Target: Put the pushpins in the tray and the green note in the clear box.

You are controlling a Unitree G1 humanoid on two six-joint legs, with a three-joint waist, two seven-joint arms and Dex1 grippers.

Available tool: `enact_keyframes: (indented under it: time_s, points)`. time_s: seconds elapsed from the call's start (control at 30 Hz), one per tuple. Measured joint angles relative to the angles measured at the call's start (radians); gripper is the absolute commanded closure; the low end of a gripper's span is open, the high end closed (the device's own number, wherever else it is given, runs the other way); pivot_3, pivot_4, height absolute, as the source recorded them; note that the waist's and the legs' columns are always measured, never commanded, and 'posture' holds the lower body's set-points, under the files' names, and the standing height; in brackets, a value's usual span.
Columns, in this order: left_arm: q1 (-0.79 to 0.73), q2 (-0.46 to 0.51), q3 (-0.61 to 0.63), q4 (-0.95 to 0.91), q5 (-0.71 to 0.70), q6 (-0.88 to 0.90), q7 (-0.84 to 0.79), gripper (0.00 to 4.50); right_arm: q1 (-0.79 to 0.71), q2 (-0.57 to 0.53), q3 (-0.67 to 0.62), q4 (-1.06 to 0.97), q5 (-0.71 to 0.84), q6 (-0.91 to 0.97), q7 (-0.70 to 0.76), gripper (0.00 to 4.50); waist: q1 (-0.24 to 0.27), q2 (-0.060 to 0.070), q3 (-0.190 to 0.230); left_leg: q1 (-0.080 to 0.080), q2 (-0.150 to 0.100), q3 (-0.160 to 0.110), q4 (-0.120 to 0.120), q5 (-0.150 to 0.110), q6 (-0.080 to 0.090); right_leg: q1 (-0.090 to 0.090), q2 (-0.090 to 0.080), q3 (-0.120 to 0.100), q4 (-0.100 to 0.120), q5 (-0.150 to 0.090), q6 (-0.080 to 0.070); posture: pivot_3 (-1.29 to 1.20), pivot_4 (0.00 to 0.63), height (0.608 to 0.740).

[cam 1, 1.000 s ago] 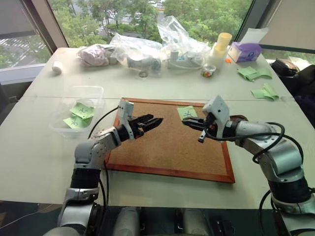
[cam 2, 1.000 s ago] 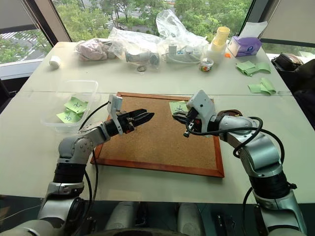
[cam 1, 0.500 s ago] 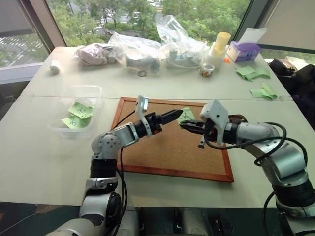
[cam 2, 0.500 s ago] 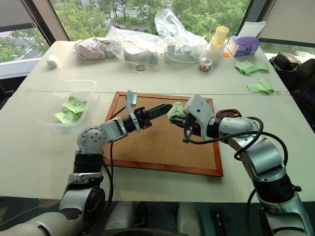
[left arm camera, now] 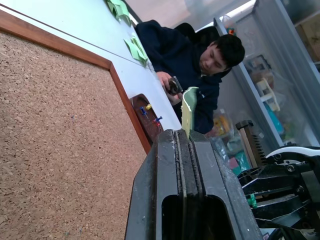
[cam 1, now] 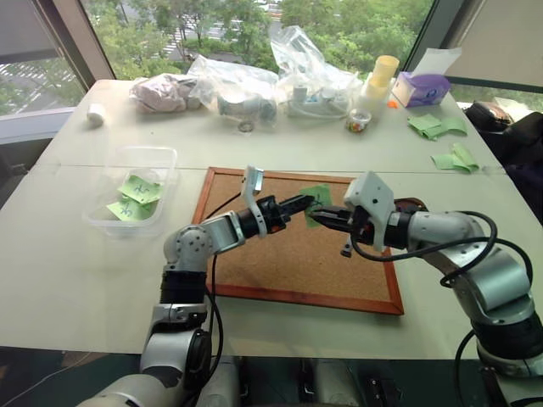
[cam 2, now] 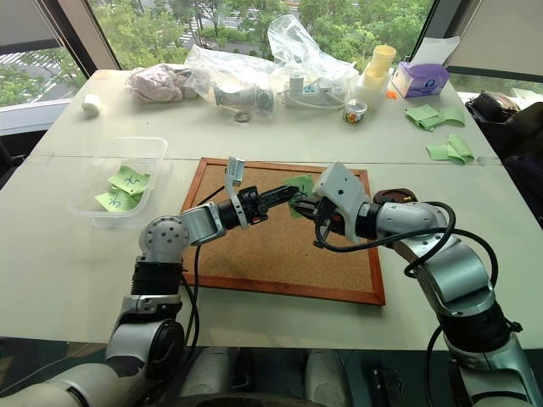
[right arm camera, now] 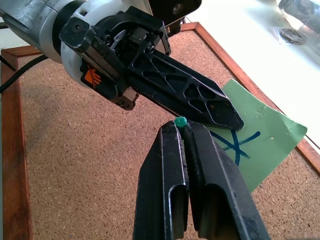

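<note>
Since a second ago the left gripper [cam 1: 307, 203] has been swung across the cork board [cam 1: 280, 254] toward the right gripper [cam 1: 326, 214], and its fingers, spread wide then, are now pressed together on the edge of the green note [right arm camera: 252, 145]. The note, which lay flat at the board's far edge, is now lifted and tilted, pinched by the left fingertips just beside the right gripper's tips. The right arm has hardly shifted.

The right gripper's fingers are pressed together on a green pushpin [right arm camera: 180, 121], whose small head is seen at their very tips; the note hangs just beyond and to one side of them, touching or nearly touching the left gripper's finger.

A dark blue pen cross is drawn on the note; it cannot be read as a letter with certainty. An orange mark on the left gripper's body is seen but cannot be read.

The tray [left arm camera: 146, 122] lies just past the board's frame, behind the right gripper, with yellow and blue pins in it. The clear box [cam 1: 136, 197], well apart to the left of the left gripper, holds other green notes.
</note>
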Motion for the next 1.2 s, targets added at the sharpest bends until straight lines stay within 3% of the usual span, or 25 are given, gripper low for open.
enact_keyframes:
  time_s: [0.27, 0.43, 0.93, 1.07, 1.2]
  points:
    - [0.021, 0.058, -0.036, -0.006, 0.052, -0.070, -0.019, 4.45, -0.001, -0.018, -0.194, 0.037, 0.057, 0.060, -0.053, 4.50, 0.003, 0.000, 0.000, 0.000, 0.000, 0.000, 0.000, 0.000, 0.000, 0.000, 0.000, 0.000, 0.000, 0.000, 0.000, 0.00, 0.150, 0.740]
    - [0.034, 0.091, -0.064, -0.048, 0.094, -0.135, -0.037, 4.45, 0.069, -0.021, -0.375, 0.234, 0.055, 0.071, -0.116, 4.50, 0.021, -0.001, 0.000, 0.000, -0.001, 0.002, 0.000, 0.000, 0.000, 0.000, 0.000, 0.000, 0.000, 0.000, 0.000, 0.00, 0.150, 0.740]
    - [0.063, 0.119, -0.083, -0.091, 0.112, -0.180, -0.035, 4.45, 0.121, 0.003, -0.380, 0.562, -0.024, -0.063, -0.165, 4.50, 0.020, 0.000, 0.000, 0.000, -0.001, 0.003, 0.000, 0.001, -0.002, 0.000, 0.001, 0.000, 0.001, 0.000, 0.000, 0.00, 0.150, 0.740]
    - [0.063, 0.122, -0.083, -0.092, 0.113, -0.183, -0.033, 4.50, 0.125, 0.005, -0.374, 0.584, -0.036, -0.090, -0.168, 3.21, 0.020, 0.000, 0.000, 0.000, -0.001, 0.003, 0.000, 0.001, -0.002, 0.001, 0.001, 0.000, 0.001, 0.000, 0.000, 0.00, 0.150, 0.740]
    - [0.063, 0.122, -0.083, -0.092, 0.116, -0.192, -0.030, 4.50, 0.131, 0.005, -0.370, 0.615, -0.053, -0.094, -0.182, 1.14, 0.020, 0.000, 0.000, 0.001, -0.001, 0.003, 0.000, 0.001, -0.002, 0.001, 0.001, 0.000, 0.001, 0.000, 0.000, 0.00, 0.150, 0.740]
